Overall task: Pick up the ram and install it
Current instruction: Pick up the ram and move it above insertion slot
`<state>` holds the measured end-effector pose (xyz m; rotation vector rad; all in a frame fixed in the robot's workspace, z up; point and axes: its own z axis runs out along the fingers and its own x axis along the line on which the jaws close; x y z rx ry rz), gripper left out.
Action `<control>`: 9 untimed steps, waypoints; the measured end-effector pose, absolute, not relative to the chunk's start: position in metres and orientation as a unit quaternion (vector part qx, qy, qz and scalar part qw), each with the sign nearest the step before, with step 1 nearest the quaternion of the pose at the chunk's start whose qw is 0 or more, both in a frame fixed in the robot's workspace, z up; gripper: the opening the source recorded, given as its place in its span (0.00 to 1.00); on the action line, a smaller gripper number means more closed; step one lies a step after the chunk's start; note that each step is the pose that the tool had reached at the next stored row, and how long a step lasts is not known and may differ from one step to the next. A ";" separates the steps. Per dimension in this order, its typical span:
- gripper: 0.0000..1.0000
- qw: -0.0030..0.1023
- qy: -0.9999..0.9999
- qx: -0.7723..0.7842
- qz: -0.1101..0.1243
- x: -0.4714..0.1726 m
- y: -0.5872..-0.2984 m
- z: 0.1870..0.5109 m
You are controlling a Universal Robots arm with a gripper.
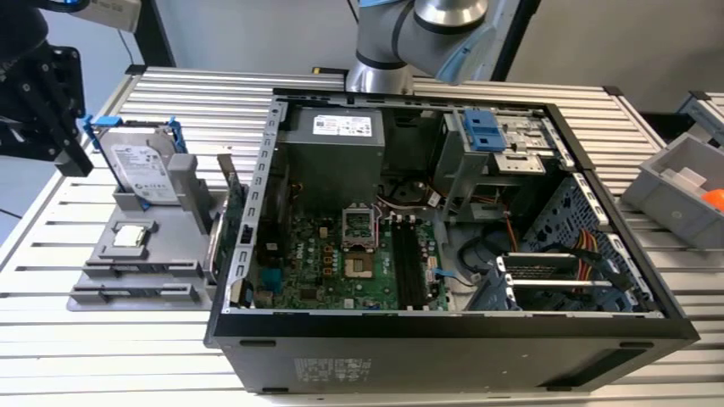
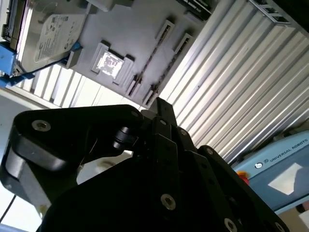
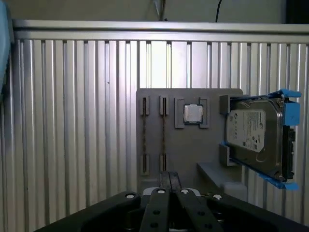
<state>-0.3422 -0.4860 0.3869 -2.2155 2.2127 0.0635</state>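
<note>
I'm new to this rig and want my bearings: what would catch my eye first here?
The open computer case dominates the exterior view's middle, its green motherboard exposed, with the arm rising behind it. On the exterior view's left, a grey tray holds a blue-edged hard drive and a small square chip. In the first wrist view the black gripper faces that tray.

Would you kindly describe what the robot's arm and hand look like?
The arm is silver-grey metal with rounded joints and light blue caps. The hand is matte black, built from angular linked bars studded with small silver screws and pivot pins, narrowing to two slim flat fingers.
</note>
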 end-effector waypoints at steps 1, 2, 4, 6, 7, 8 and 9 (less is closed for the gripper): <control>0.00 0.005 0.702 -0.712 0.020 -0.342 -0.486 0.387; 0.00 0.005 0.697 -0.717 0.020 -0.342 -0.486 0.387; 0.00 0.004 0.689 -0.724 0.020 -0.342 -0.486 0.387; 0.00 0.004 0.684 -0.729 0.020 -0.342 -0.486 0.387; 0.00 0.004 0.683 -0.730 0.020 -0.342 -0.486 0.387; 0.00 0.004 0.683 -0.730 0.020 -0.342 -0.486 0.387; 0.00 0.004 0.683 -0.730 0.020 -0.342 -0.486 0.387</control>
